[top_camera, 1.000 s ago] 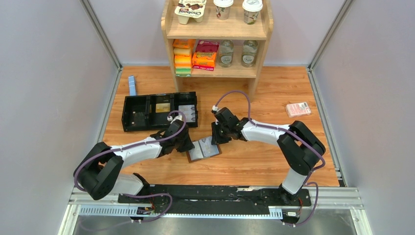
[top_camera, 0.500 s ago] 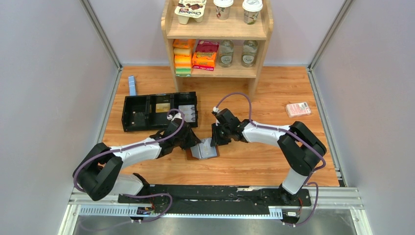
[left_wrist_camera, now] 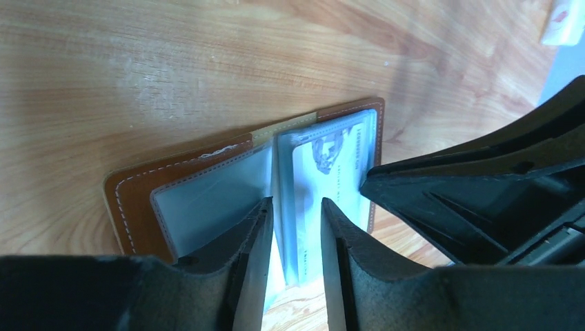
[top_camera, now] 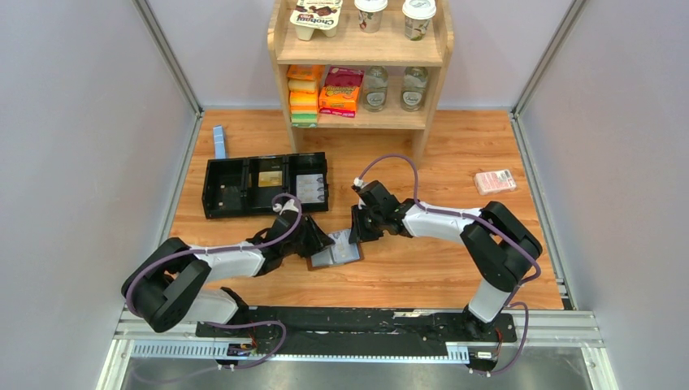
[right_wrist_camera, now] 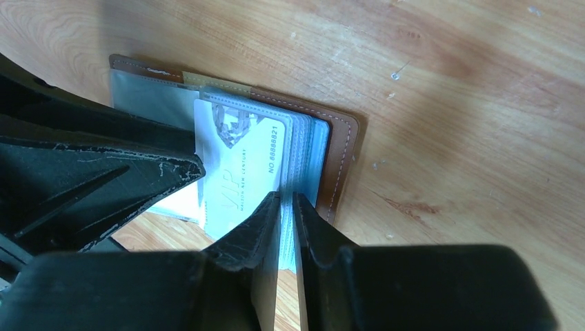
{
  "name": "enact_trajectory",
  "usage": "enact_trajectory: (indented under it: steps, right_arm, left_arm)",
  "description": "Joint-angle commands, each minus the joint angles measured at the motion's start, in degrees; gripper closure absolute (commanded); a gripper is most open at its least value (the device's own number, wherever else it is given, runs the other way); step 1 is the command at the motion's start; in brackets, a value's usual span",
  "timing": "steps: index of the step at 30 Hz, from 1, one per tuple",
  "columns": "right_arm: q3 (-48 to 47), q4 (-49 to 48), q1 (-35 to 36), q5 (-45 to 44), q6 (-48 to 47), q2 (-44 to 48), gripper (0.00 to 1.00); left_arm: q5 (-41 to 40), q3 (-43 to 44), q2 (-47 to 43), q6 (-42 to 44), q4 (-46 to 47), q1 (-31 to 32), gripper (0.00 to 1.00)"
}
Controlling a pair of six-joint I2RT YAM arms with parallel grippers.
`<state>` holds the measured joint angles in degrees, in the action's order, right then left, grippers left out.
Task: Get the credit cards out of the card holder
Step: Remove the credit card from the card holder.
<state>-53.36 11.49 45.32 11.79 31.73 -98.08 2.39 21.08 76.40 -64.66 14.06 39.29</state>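
Card holder (top_camera: pixel 340 253) lies open on the bench (top_camera: pixel 455 146), brown leather down and grey-blue pockets up. It sits at the near middle, between my two arms. Through the left wrist camera I see its left half as a clear pocket framed in stitched leather. A few clear leaves stand up on edge from the spine.

My left end effector (left_wrist_camera: pixel 295 207) is spread, with one finger on either side of those upright leaves. I cannot tell whether either finger touches them.

My right end effector (right_wrist_camera: pixel 286 196) comes in from the opposite side. Its fingers are pressed almost together, pinching the edge of a thin pale leaf from the card holder's right-hand stack.

One credit card (right_wrist_camera: pixel 238 169) is in plain view. It is pale and silvery, printed with VIP and a number, and lies face up on the right half's stack, just beside the right fingers. I cannot tell whether it sits inside a sleeve or loose on top. Both end effectors are low over the holder, their tips near each other.

Further back on the left, a long black tray (top_camera: pixel 210 187) sits on the bench, with a narrow blue strip (top_camera: pixel 218 140) beyond it near the wall. A pink-red packet (top_camera: pixel 495 180) lies well apart on the right. A wooden shelf (top_camera: pixel 361 58) holding packets, bottles and cups stands at the back centre.
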Motion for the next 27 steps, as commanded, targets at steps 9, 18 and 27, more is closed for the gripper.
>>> enact_trajectory:
  steps: [9, 18, 27]
  right_arm:
    - [1.33, -0.15, 0.03, 0.07, 0.27, -0.53, 0.83]
    - [1.68, -1.11, 0.03, 1.13, 0.36, -0.35, 0.86]
    - [1.68, -1.20, 0.03, 1.74, 0.44, -1.41, 0.87]
  left_arm:
    - [1.56, -7.55, 0.77, -0.90, 20.83, -0.09, 0.51]
    - [3.05, -7.19, 2.96, -1.34, 23.64, -0.09, 0.54]
    - [1.56, -11.67, 2.52, -3.63, 33.11, -0.09, 0.63]
